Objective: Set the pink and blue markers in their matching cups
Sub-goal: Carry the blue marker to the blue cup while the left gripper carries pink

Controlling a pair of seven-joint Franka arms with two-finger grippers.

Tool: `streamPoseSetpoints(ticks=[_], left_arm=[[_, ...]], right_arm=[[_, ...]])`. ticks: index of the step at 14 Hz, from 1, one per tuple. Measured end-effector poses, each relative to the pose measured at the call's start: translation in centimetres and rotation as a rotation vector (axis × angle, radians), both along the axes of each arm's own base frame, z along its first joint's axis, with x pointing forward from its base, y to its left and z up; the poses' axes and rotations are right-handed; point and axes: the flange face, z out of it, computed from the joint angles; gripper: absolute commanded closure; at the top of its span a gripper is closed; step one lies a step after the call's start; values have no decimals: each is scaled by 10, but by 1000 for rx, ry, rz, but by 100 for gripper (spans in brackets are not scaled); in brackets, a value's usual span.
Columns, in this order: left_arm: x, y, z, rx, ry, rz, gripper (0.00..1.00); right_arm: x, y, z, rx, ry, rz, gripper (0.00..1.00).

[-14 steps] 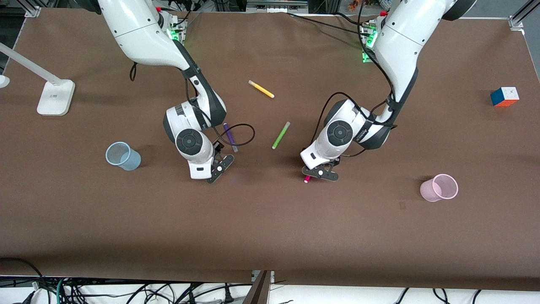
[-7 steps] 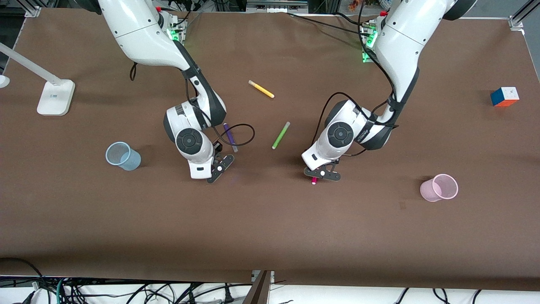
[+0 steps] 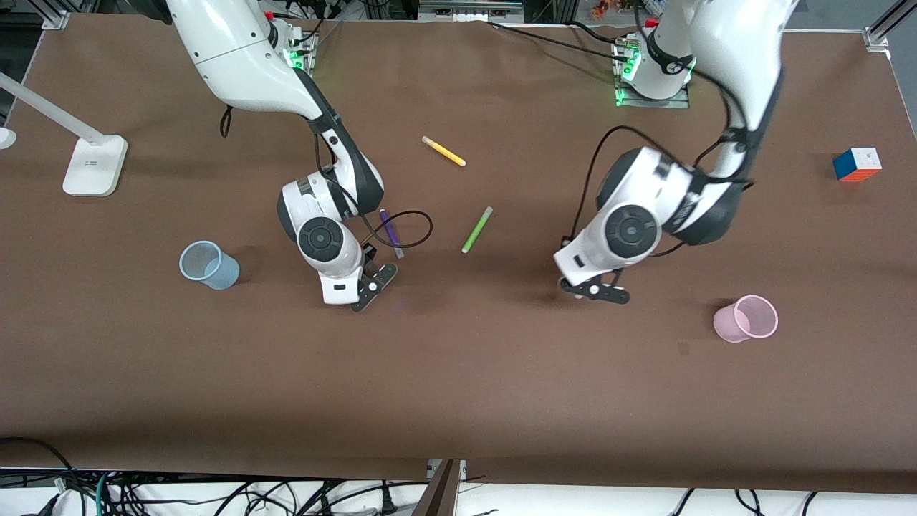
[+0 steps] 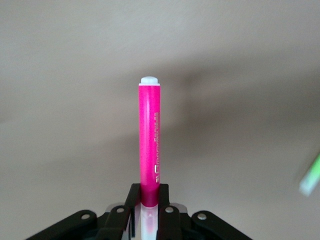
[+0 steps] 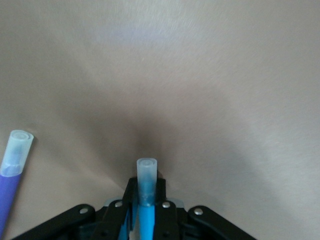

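Carrying the pink marker point(image 4: 149, 145) clamped in its jaws, the left gripper point(image 3: 596, 289) hangs over the worktop point(image 3: 458, 373); the pink cup point(image 3: 746, 318) stands toward the left arm's end. The right gripper point(image 3: 371, 281), clamping the blue marker point(image 5: 146, 192), is still low at the table beside the purple marker.

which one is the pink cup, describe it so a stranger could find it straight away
Start at the brown table and go to the left arm's end, where the left end effector holds the pink marker in the air. The pink cup stands just past it, nearer the front camera. It is pale, translucent pink; the other cup is light blue.
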Motion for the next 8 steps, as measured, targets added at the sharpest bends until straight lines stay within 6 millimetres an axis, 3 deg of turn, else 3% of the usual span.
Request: streamPoseSetpoints(ticks=[2, 4, 8], left_arm=[[7, 35, 38, 43, 65, -46, 100], [22, 85, 57, 109, 97, -131, 100], [57, 196, 43, 243, 197, -361, 100]], right_arm=[[16, -17, 29, 18, -32, 62, 100], [33, -57, 69, 34, -10, 115, 100], [50, -131, 144, 187, 108, 270, 100]])
